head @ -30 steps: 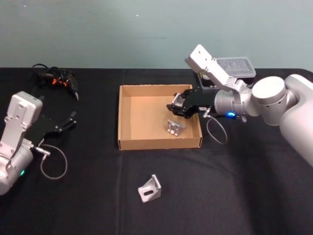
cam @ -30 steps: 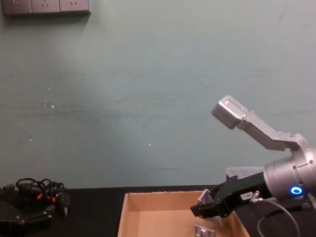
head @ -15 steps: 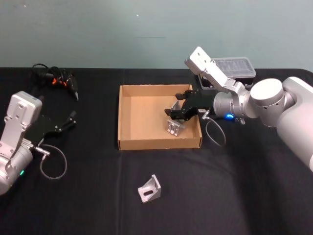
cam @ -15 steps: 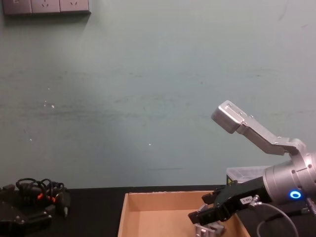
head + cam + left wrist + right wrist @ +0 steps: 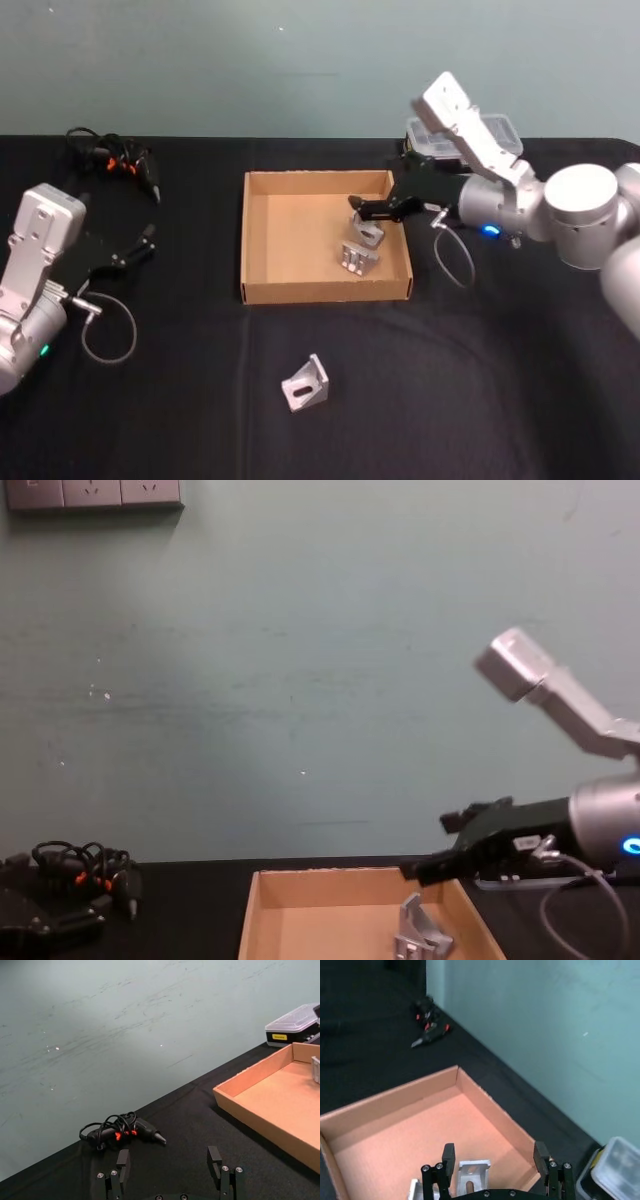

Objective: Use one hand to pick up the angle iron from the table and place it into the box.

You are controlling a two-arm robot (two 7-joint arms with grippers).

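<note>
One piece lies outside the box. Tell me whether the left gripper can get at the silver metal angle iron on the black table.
Probably yes: the silver metal angle iron lies by itself on the black table, and nothing stands between it and the open left gripper.

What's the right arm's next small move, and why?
Probably raise the right gripper clear of the box and swing toward the loose angle iron on the table: its jaws stand open, two angle irons lie in the box. Left gripper rests parked at the table's left.
</note>
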